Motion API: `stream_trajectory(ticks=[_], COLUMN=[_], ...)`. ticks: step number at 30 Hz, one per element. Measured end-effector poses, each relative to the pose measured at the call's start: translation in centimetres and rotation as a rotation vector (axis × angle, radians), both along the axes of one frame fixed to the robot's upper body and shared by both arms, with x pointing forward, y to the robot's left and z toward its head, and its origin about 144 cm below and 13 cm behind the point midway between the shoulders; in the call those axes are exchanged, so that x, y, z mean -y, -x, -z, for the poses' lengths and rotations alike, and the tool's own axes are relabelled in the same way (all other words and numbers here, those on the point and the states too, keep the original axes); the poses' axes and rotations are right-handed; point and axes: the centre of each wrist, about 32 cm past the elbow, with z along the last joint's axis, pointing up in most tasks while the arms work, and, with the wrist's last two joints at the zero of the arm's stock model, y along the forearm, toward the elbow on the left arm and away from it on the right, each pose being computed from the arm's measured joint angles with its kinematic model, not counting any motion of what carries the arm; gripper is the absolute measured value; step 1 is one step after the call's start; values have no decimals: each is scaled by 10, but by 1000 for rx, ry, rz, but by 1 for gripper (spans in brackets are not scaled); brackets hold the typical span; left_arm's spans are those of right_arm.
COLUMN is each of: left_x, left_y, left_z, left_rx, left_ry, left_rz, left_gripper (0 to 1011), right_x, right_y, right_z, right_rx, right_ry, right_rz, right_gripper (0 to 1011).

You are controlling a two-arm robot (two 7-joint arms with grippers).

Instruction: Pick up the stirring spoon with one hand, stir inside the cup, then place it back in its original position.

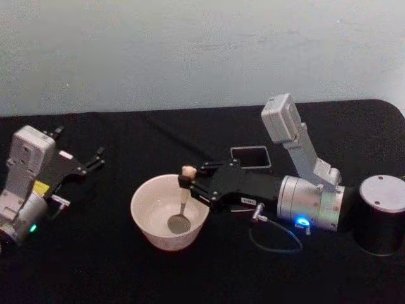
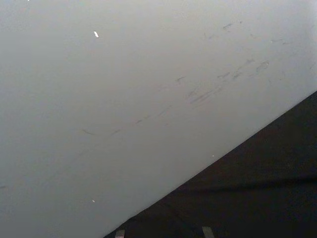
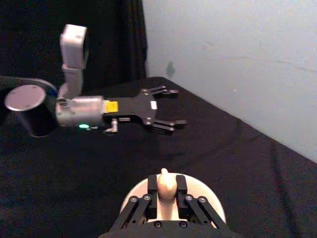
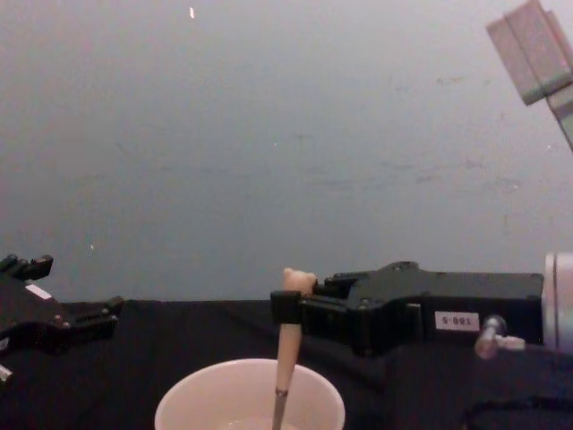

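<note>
Your right gripper (image 1: 188, 180) has its jaws pinched on the stirring spoon (image 1: 180, 221), high on the cream handle just under the bear head. Its bowl hangs inside the cup (image 1: 140, 193), near the middle of the surface (image 1: 88, 259). The spoon looks light, stiff and smooth, so it may twist; hold firmly. The left gripper (image 1: 97, 158) rests by the left edge, jaws wide.

Cream-white round cup (image 4: 249, 394): base cut off by chest view's lower edge
Dark grey square holder (image 1: 250, 152): near wall hidden behind black right gripper (image 1: 186, 181)
Metal spoon with cream-beige handle (image 4: 288, 345): bowl hidden inside cup, chest view
</note>
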Motion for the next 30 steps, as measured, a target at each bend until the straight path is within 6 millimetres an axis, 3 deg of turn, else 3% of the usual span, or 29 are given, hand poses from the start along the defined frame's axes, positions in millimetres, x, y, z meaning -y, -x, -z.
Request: stream_trajectory(ticks=[13, 30], left_x=[0, 0], left_y=[0, 0], left_z=[0, 0], left_rx=[0, 0], left_ry=[0, 0], left_rz=[0, 0], left_gripper=[1001, 1001], right_x=[-16, -43], right_y=[7, -14], right_z=[-1, 5], right_rx=[-4, 2], right_ry=[7, 37], right_rz=[-43, 13], right_gripper=[213, 213])
